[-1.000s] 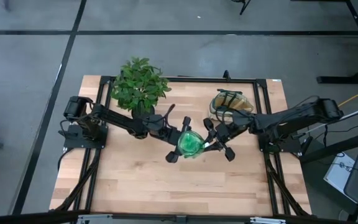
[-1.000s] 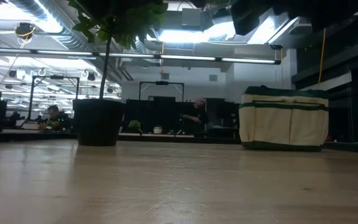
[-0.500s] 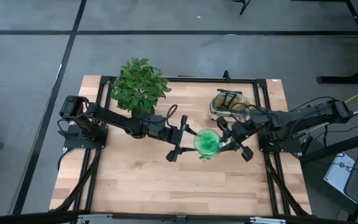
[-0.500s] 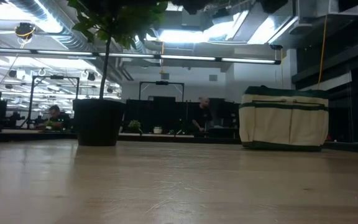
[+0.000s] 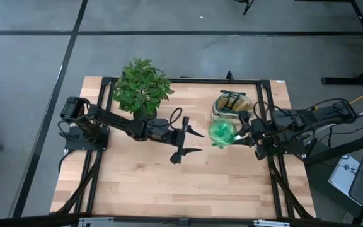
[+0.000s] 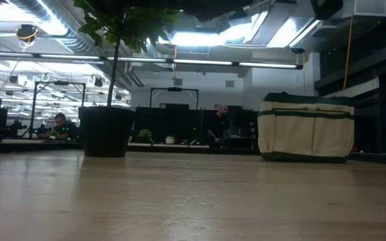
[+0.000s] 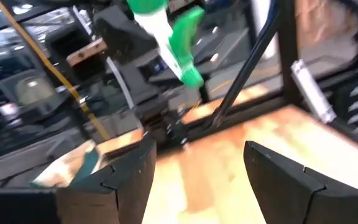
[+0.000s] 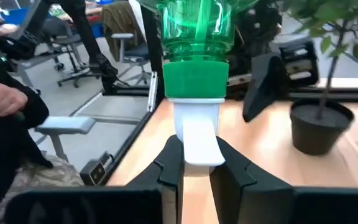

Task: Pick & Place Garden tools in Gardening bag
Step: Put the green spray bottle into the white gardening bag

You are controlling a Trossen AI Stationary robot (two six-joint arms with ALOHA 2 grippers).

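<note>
The wooden tabletop [image 5: 169,189] fills the middle of the high view. The potted plant [image 5: 141,88] stands at its upper left, the gardening bag [image 5: 232,104] at its upper right. The right gripper [image 5: 243,133] has its fingers clamped on the white neck of the green spray bottle [image 5: 222,132], held just below the bag. At centre, the left gripper [image 5: 191,142] hangs with fingers spread wide, empty.

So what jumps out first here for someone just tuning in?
The translucent green spray bottle, clamped by its white neck in the right gripper just beside the gardening bag. Next, the left gripper gaping open mid-table, and the leafy potted plant at the back left.
</note>
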